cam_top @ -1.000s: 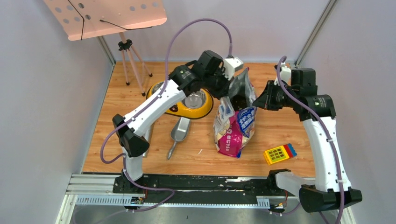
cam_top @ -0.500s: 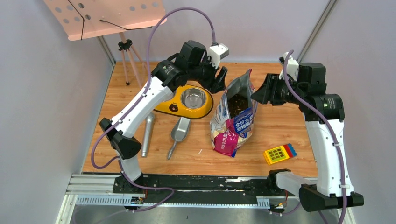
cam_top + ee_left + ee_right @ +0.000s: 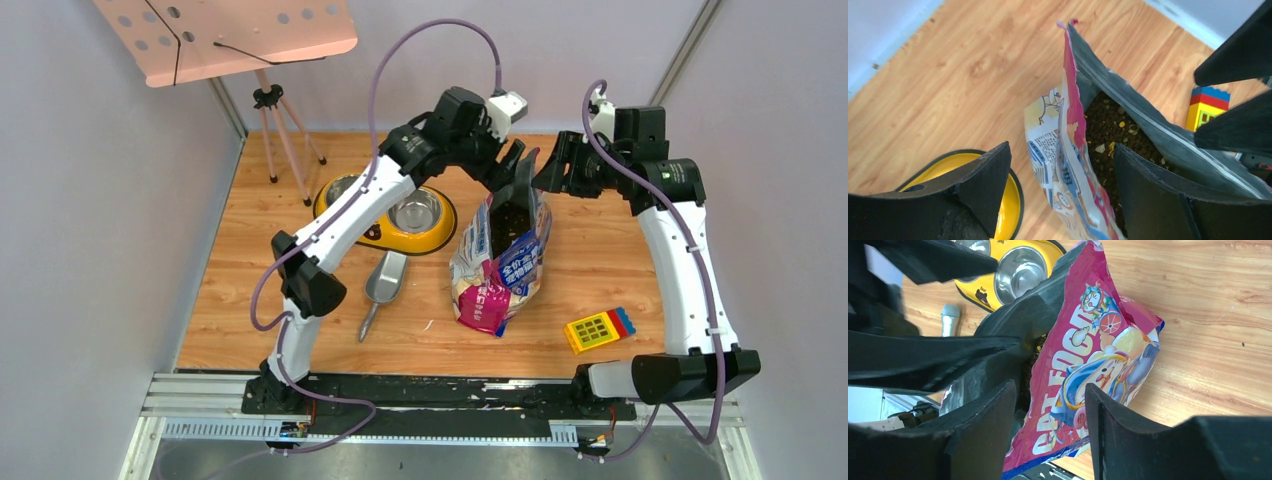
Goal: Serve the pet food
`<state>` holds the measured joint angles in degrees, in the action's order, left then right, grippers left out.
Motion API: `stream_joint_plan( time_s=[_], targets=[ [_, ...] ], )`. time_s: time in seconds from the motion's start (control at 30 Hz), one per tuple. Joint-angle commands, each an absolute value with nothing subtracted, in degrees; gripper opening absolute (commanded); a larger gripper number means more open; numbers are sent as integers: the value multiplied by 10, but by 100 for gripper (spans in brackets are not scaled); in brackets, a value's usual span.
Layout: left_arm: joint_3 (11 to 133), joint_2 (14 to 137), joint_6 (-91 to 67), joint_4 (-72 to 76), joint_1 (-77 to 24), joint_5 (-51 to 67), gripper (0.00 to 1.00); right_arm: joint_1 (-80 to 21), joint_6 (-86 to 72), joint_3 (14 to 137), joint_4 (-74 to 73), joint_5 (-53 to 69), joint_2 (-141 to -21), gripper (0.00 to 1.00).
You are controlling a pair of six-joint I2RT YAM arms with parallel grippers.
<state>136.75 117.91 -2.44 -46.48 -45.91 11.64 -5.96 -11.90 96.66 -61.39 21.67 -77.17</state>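
The glossy pink-and-blue cat-food bag (image 3: 497, 275) stands open on the wooden table (image 3: 620, 260), with the dark brown kibble (image 3: 510, 217) inside it. The left gripper (image 3: 515, 165) and right gripper (image 3: 548, 172) hang at the bag's mouth. Their jaws are apart, each straddles one wall, and neither clamps anything. Left of the bag are a yellow double-bowl feeder (image 3: 442, 235) and a grey metal scoop (image 3: 385, 281). To the bag's right lies a yellow toy block (image 3: 597, 329).
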Motion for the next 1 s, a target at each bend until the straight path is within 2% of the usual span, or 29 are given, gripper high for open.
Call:
stream_joint_plan(
  time_s=[0.0,0.3,0.4,0.47,0.6,0.73,0.77,0.83,0.97],
  targets=[
    [1387,1199,-2,-464,-474,94,82,-70,-134,968,-579,197,-779,52],
    [1375,1198,27,-462,-476,53,73,-108,-133,971,-575,114,-802,48],
    [1375,1199,20,-465,-476,47,68,-111,-141,965,-578,87,-813,44],
    [1372,1199,22,-469,-476,46,58,-112,-143,969,-582,71,-820,27],
    [1370,1193,22,-475,-476,33,40,-112,-133,990,-585,15,-829,2],
    [1382,1181,23,-467,-475,5,17,-112,-94,1023,-581,-84,-828,0],
    [1391,1180,25,-464,-474,-24,6,-111,-83,1032,-577,-118,-827,0],
    [1407,1174,21,-449,-470,-72,0,-104,-68,1052,-565,-181,-828,0],
    [1416,1158,6,-389,-466,-133,0,-79,-62,1107,-555,-239,-837,0]
  ],
)
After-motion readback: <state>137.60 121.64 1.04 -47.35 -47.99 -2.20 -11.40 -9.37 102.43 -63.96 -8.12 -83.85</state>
